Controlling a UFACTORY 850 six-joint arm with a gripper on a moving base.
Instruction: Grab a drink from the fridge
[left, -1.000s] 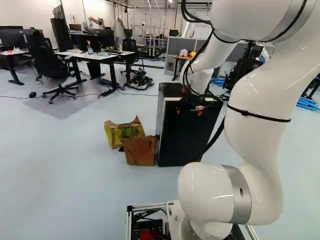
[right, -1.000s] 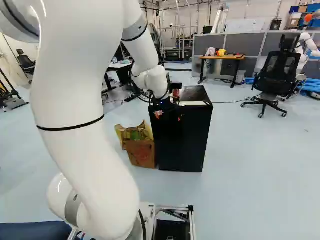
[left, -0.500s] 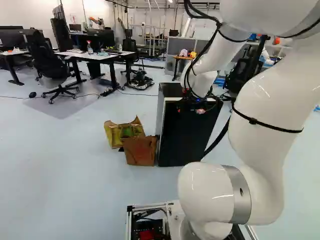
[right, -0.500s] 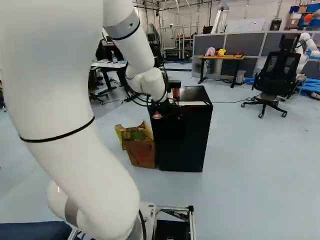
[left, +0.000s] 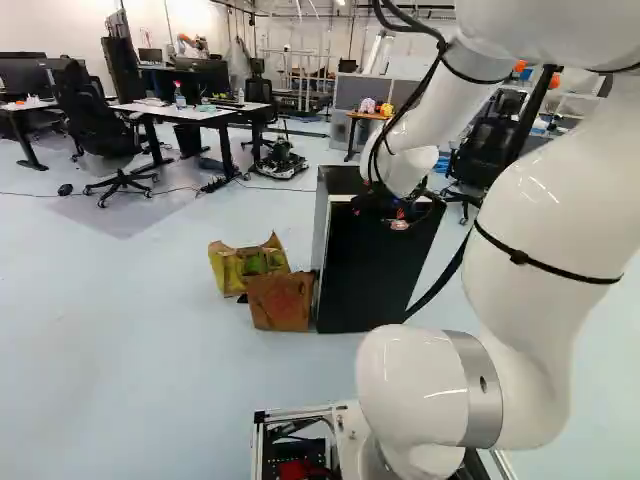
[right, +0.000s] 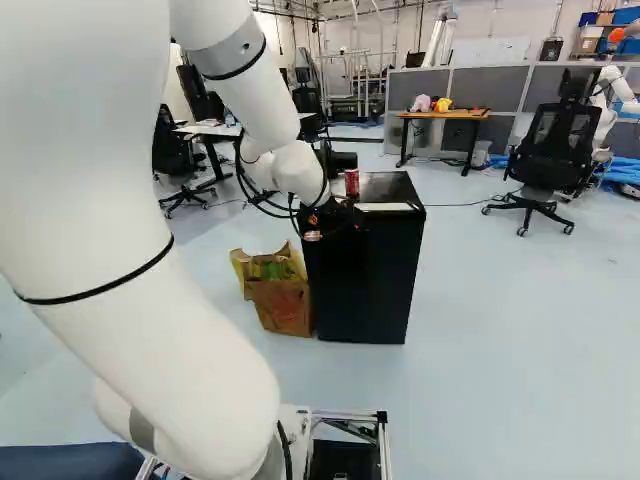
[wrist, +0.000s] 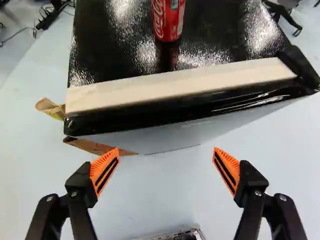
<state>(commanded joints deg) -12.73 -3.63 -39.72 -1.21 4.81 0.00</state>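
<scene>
Hovering near black fridge (right: 370, 290), end effector (right: 335, 230) spread wide, red can (wrist: 168, 20) on top

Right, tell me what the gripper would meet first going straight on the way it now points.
Probably the upper front edge of the fridge, which lies ahead of the open gripper; how far off is unclear, and it might pass under.

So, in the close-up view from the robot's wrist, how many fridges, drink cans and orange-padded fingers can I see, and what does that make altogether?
Black fridge: 1
Red drink can, standing on top of it: 1
Orange-padded fingers, standing apart: 2
Total: 4
</scene>
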